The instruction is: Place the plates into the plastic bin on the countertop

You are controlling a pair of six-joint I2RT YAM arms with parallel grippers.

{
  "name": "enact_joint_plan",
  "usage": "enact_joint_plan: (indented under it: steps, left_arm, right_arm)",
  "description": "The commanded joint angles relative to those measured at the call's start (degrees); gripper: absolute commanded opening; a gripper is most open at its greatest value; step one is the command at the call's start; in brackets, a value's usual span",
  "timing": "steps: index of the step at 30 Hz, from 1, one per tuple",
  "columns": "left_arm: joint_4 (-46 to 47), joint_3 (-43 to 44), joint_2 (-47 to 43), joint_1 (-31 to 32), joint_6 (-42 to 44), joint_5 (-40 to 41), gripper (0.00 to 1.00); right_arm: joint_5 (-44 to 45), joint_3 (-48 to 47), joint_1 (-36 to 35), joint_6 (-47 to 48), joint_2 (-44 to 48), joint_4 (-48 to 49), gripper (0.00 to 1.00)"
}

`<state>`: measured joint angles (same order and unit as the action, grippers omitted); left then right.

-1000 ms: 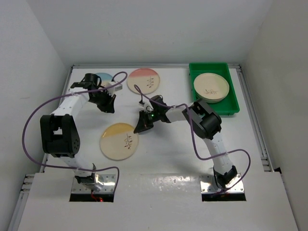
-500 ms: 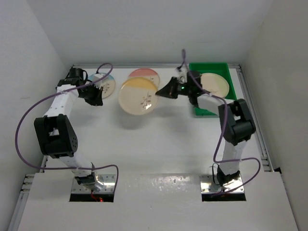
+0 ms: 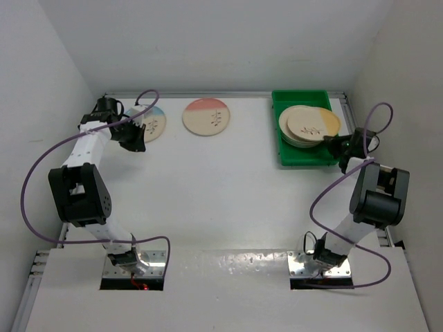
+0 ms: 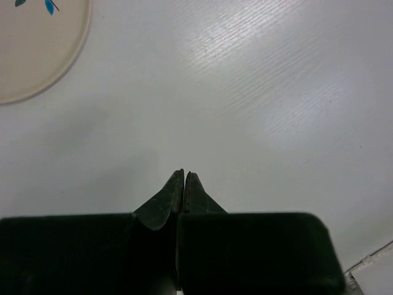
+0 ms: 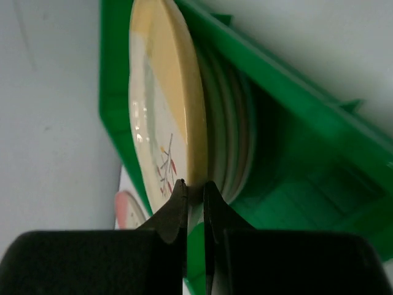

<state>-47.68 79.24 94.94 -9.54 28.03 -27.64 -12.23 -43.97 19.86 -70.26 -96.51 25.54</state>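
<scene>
left gripper: jaws closed together, holding nothing, above bare table, just beside the blue plate. pink plate: flat on the table, apart from the blue plate. plastic bin, far right: contains a stack of plates. yellow plate: tilted over the stack, rim pinched by the closed right gripper. status: yellow plate awaits release; blue and pink plates not yet in the bin.
</scene>
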Motion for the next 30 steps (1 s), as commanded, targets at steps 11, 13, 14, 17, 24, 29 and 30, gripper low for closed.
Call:
enact_joint_plan:
  steps: [11,13,14,17,24,29,30]
  left_arm:
    - [0.7,1.3,1.7,-0.6,-0.7,-0.1,0.11]
    - [0.7,1.3,2.3,-0.6,-0.7,-0.1,0.14]
    - [0.7,1.8,2.3,-0.6,-1.2,-0.1,0.14]
    - [0.7,2.3,2.9,-0.6,-1.2,-0.1,0.2]
    - [1.4,5.5,5.9,5.2,-1.8,3.1,0.39]
    - [5.1,15.9,14.0,14.4,-8.4,4.8,0.47]
    - [5.1,21.2,18.7,15.3,-10.3,4.8,0.47]
  right_arm:
    - [-0.7,-11.4,-2.3,6.3,-5.5,-6.2,0.01]
    - [1.6,-14.0,-4.2,9.9,-6.1,-12.1,0.08]
    - [2.2,-14.7,-4.6,10.5,-6.2,-13.8,0.17]
    - [5.4,-16.8,-5.6,12.7,-6.4,-21.7,0.3]
    - [28.6,-18.1,-10.7,23.4,1.8,-34.8,0.65]
    - [39.2,-16.9,-17.7,29.0,6.5,-37.0,0.69]
    - [38.0,-16.5,-17.9,29.5,7.2,-36.8,0.69]
